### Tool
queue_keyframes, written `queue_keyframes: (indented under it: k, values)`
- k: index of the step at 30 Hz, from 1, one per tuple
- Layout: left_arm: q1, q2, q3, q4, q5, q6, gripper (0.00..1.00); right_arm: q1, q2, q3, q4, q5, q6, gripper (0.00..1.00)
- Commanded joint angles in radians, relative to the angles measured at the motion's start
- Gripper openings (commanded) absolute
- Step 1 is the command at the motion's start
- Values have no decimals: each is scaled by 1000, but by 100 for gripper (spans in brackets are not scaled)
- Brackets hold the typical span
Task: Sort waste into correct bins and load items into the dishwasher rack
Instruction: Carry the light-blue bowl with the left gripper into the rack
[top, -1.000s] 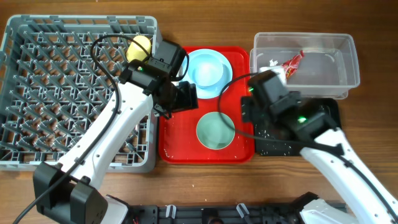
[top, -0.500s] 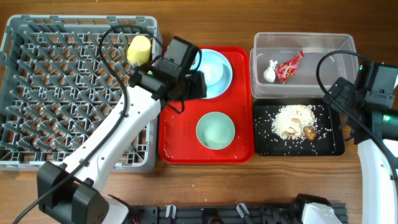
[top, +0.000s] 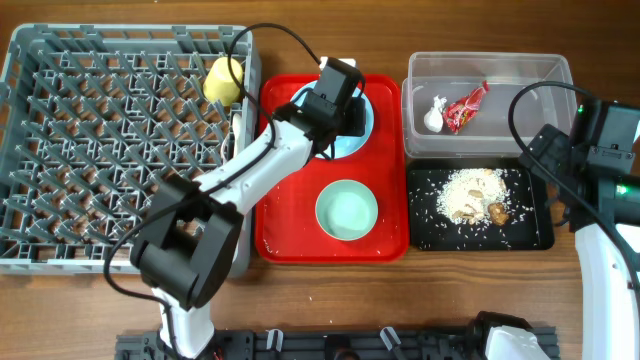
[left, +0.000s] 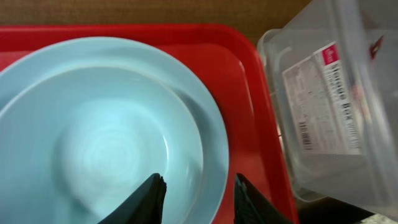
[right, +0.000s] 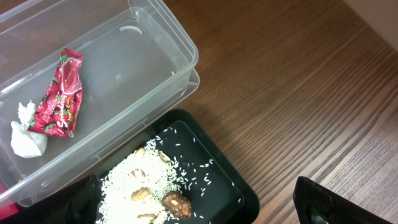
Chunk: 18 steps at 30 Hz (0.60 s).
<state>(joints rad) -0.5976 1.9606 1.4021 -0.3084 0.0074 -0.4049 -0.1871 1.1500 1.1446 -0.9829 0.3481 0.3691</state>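
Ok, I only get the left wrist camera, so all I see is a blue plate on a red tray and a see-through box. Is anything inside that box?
Observer: Yes, a red snack wrapper and a white tissue wad lie in the clear tub.
Operator: Is there any food anywhere?
Observer: Rice scraps with brown bits sit in a black tray right beside the tub.
Operator: And is there a cup?
Observer: A yellow cup is in the grey rack, in the corner nearest the blue plate.

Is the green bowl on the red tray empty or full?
Empty. Overhead, the green bowl is bare inside; the rice scraps lie in the black tray.
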Motion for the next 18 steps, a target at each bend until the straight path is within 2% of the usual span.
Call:
queue_keyframes:
  k: [1, 5, 13, 16, 17, 18]
  values:
    - [-15, 58, 4, 37, -17, 6, 34, -1, -8, 9, 3, 8, -2, 99]
    - [-20, 108, 4, 97, -28, 8, 29, -1, -8, 9, 2, 8, -2, 100]
    - [-21, 156, 4, 100, -28, 8, 29, -1, -8, 9, 2, 8, -2, 100]
    - [-20, 146, 4, 133, -28, 8, 19, -1, -8, 9, 3, 8, -2, 100]
    - [-18, 134, 4, 142, -37, 8, 6, -1, -8, 9, 3, 8, -2, 100]
    - [-15, 103, 5, 141, -68, 8, 4, -1, -8, 9, 3, 8, -2, 100]
